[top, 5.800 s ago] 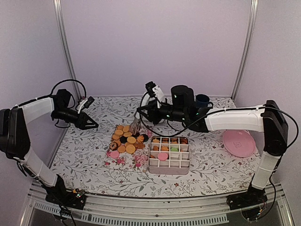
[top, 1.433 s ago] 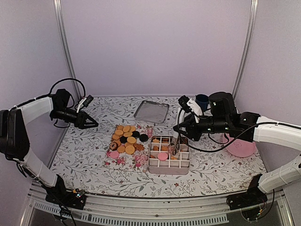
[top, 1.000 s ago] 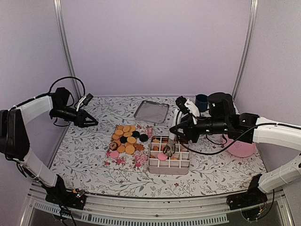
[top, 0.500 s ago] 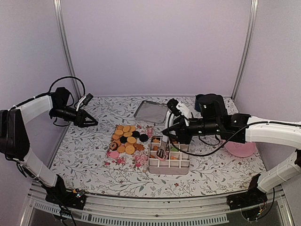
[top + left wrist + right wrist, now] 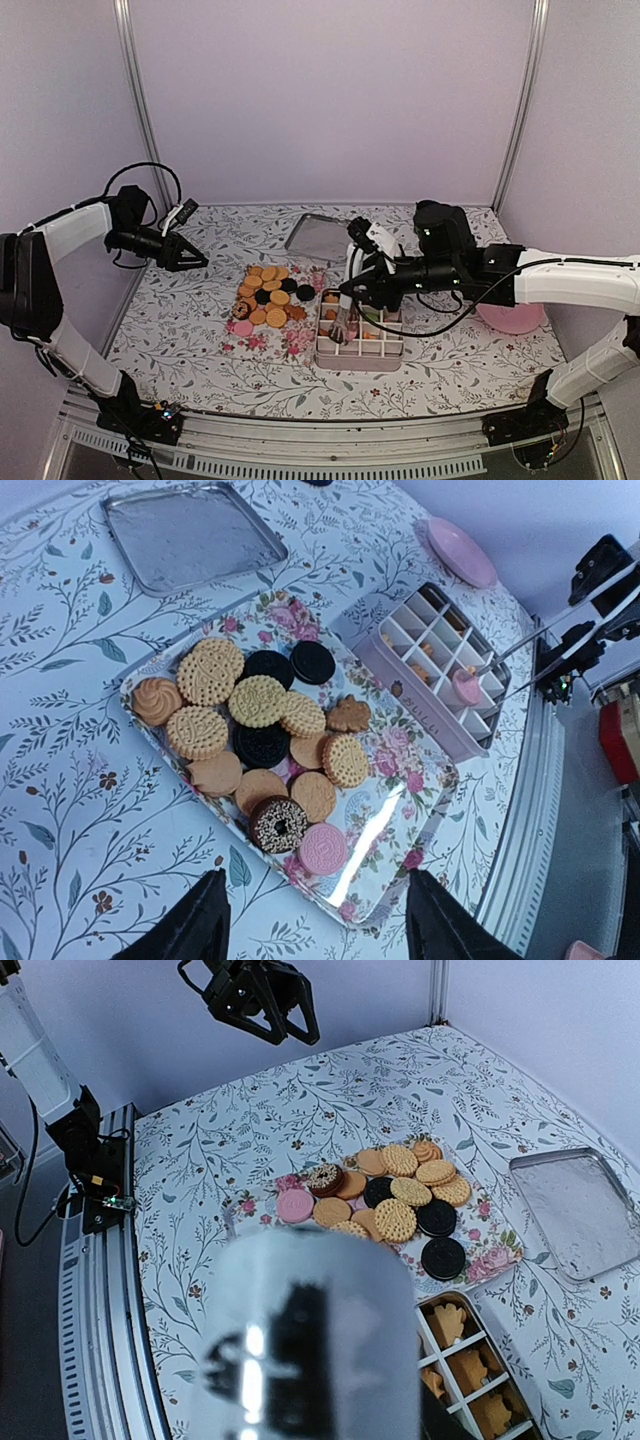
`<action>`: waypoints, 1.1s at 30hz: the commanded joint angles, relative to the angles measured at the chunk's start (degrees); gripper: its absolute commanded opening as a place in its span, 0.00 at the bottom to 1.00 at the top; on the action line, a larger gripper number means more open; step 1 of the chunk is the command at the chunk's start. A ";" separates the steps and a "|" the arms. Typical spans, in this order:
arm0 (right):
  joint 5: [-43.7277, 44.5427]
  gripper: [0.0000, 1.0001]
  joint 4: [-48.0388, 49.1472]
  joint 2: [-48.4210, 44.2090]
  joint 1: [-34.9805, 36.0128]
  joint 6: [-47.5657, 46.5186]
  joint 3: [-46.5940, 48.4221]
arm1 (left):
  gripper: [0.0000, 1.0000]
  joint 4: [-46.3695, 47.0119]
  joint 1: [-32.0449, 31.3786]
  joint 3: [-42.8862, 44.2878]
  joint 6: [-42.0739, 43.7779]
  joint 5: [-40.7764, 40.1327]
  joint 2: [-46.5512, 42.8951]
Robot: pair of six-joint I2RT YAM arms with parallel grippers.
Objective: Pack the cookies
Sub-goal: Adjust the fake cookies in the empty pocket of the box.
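My left jaws hang spread wide, up off the bench and well to the left of the flowered tray; my right jaws hold silver tongs that reach down into the left side of the divided box, their tips at a pink cookie in one cell; whether they pinch it or stand apart I cannot tell, since their blurred shiny shape blocks my right wrist view. The cookies lie flat and overlapping on the tray, just left of the box; a few golden ones sit in the cells already. From my right jaws the pile lies left and a little far, close by; I judge my two arms about equally near. The discs are round, so no long axis governs the approach. The dark cookies carry an embossed pattern, and the box wall a faint mark; I can read neither.
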 commanded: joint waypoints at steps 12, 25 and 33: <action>3.28 0.41 1.54 0.53 1.23 -2.59 1.55 | 0.60 -1.26 0.10 0.86 1.09 0.16 -0.68; 1.50 0.41 1.53 2.03 1.30 -3.45 2.32 | 0.60 -1.24 0.17 0.93 1.08 0.20 -0.46; 4.96 0.40 1.58 -1.00 2.15 -3.01 0.80 | 0.60 -1.43 0.13 1.01 1.28 0.57 -0.12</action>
